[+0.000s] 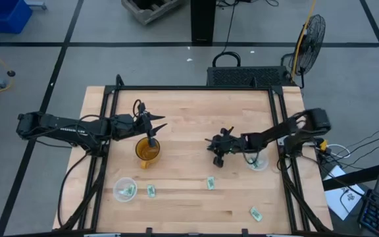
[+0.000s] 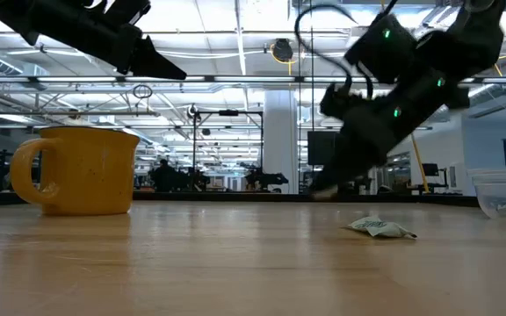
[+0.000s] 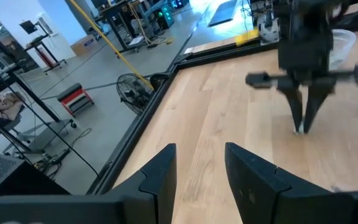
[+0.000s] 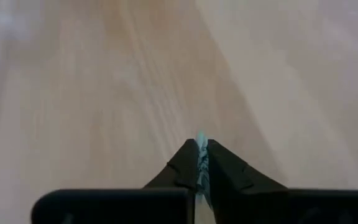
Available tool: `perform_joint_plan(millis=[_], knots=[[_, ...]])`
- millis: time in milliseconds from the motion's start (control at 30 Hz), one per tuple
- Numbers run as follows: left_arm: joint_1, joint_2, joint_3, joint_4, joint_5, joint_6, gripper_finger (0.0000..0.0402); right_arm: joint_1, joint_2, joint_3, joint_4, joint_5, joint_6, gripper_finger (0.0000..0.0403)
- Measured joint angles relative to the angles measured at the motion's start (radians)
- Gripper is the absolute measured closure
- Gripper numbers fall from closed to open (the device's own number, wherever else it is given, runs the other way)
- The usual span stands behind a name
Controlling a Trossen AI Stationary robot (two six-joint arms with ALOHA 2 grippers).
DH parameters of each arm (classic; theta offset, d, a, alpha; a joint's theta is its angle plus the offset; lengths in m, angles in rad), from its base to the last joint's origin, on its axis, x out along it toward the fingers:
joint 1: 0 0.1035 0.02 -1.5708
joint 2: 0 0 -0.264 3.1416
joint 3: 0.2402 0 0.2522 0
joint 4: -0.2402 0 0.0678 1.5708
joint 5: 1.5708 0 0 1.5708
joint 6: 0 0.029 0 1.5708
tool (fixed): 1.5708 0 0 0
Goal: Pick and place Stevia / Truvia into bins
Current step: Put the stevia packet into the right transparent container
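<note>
Standing edge-on between right fingers (image 4: 194, 163) — sachet (image 4: 200, 155), long axis along them

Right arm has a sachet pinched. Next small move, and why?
Probably swing the right gripper back over the clear cup beside it and release. Its jaws are shut on a sachet, lifted off the table, and that cup is the nearest.

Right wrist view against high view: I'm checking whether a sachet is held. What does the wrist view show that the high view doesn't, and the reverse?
Only the right wrist view shows a thin pale sachet pinched edge-on between the right gripper's jaws. Only the high view shows the layout: the left gripper over the amber cup, two clear bins, and loose sachets on the table. Both show the right gripper above bare wood.
</note>
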Motion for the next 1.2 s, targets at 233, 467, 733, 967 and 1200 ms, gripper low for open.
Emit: perform_joint_plan(millis=[233, 467, 733, 967, 1200], knots=[[0.0, 0.0, 0.0, 0.0, 0.0, -0.041, 0.0259, 0.047, -0.373, 0.002, -0.392, 0.004, 0.169, 0.0383], [0.0, 0.0, 0.0, 0.0, 0.0, -0.056, 0.0259, 0.139, -0.774, 0.002, -0.868, -0.069, 0.493, 0.0391], [0.0, 0.0, 0.0, 0.0, 0.0, -0.081, 0.0258, 0.228, -1.007, 0.002, -1.165, -0.114, 0.787, 0.0387], [0.0, 0.0, 0.0, 0.0, 0.0, -0.081, 0.0259, 0.259, -0.99, -0.033, -1.343, -0.143, 0.929, 0.0386], [0.0, 0.0, 0.0, 0.0, 0.0, -0.079, 0.0259, 0.26, -0.969, -0.117, -1.28, -0.159, 0.975, 0.0372]])
